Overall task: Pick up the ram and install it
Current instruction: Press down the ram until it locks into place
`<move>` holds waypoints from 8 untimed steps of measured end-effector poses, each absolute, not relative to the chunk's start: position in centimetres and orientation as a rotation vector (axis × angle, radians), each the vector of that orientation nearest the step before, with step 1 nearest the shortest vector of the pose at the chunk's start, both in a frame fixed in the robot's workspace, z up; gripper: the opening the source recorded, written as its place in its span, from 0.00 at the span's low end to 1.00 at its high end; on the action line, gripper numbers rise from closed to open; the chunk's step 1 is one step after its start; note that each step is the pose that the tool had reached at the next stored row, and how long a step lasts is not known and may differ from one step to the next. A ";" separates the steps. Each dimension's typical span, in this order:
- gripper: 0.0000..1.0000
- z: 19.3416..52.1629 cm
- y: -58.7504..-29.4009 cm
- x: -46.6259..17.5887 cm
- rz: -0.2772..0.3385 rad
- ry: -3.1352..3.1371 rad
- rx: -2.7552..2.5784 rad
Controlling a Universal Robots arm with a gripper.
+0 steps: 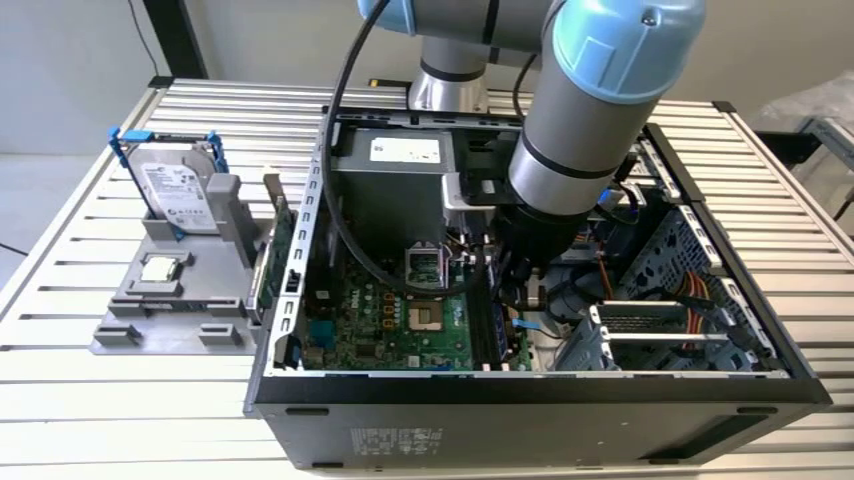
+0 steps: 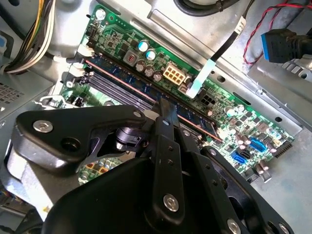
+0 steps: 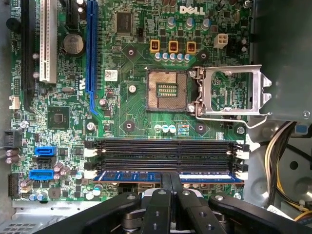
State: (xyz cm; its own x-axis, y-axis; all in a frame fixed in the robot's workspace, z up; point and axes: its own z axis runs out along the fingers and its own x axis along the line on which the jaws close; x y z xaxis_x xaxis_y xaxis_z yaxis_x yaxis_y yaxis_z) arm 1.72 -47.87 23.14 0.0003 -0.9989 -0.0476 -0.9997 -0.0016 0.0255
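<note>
Seen in both wrist views: black gripper (image 3: 170, 187) fingers pressed together on the long thin dark-blue ram stick (image 3: 126, 176) standing in a green motherboard (image 3: 131, 107) slot; exterior view adds the silver hard drive (image 1: 174, 190) outside.

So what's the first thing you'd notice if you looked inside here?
The big grey-and-blue robot arm reaching down into the open black computer case. Its black gripper sits on the long blue-edged ram stick, lying in the slot nearest it on the green motherboard.

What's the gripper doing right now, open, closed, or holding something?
Gripper: closed on the memory stick, which sits in a slot on the motherboard.
</note>
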 end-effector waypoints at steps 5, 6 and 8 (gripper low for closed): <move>0.00 23.1 -47.9 1.7 0.081 2.208 -2.210; 0.00 23.1 -47.9 1.7 0.081 2.209 -2.210; 0.00 23.0 -47.9 1.8 0.081 2.208 -2.210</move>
State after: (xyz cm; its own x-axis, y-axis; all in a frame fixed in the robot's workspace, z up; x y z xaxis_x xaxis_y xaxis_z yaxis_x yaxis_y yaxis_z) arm 1.75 -47.88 23.02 0.0003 -0.9988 -0.0480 -0.9997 -0.0016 0.0254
